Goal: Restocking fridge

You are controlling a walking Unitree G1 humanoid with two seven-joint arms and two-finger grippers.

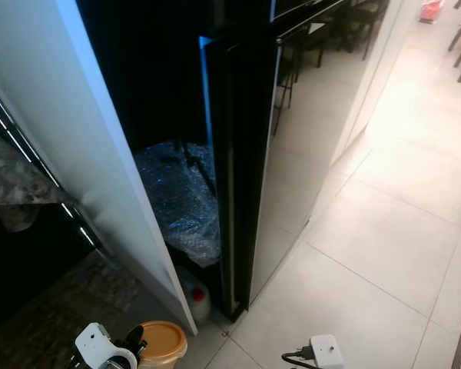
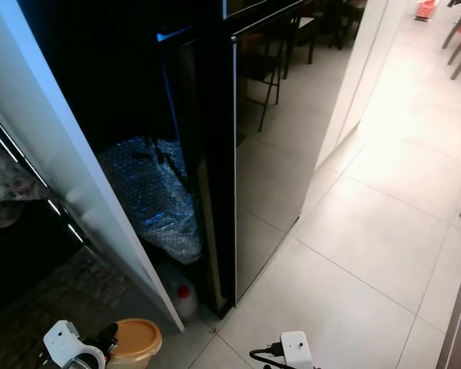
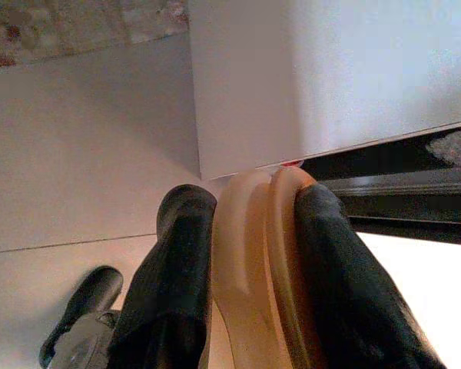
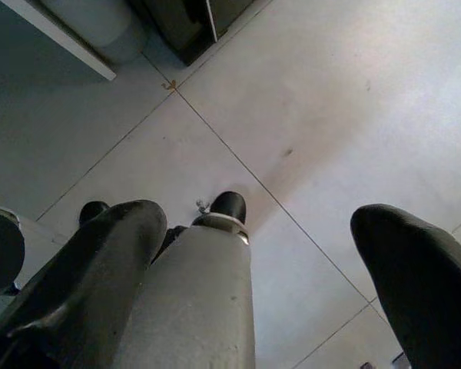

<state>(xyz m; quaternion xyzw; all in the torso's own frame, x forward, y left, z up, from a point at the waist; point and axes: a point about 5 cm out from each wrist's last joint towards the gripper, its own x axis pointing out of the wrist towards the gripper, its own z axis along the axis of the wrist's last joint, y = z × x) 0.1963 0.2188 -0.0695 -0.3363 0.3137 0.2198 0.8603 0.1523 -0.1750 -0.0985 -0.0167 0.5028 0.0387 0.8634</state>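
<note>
Glossy black, that's the tall fridge (image 1: 292,146) we're standing in front of, and its white door (image 1: 84,146) is swung wide open on our left side. Down inside the fridge, at the bottom, there's a heap of crinkly clear bubble wrap (image 1: 177,196). Just below the fridge's open front, on the pale tiled floor (image 1: 384,254), sits a white plastic jug with a red cap (image 1: 196,298), tucked between the door's lower edge and the fridge's black side panel.

Our left gripper (image 1: 131,342) is low down, near the bottom corner of that open door, and it's clamped on a round tan plastic container with a tan lid (image 1: 163,342). In the left wrist view you can see both black fingers (image 3: 177,284) pressing on either side of the container's rim (image 3: 253,269), right under the door's white edge.

Our right gripper (image 4: 261,261) hangs further out from the fridge, over bare tile, fingers spread wide apart with nothing between them. Its white wrist housing (image 1: 325,351) shows at the bottom of the head view, with a black cable beside it.
</note>
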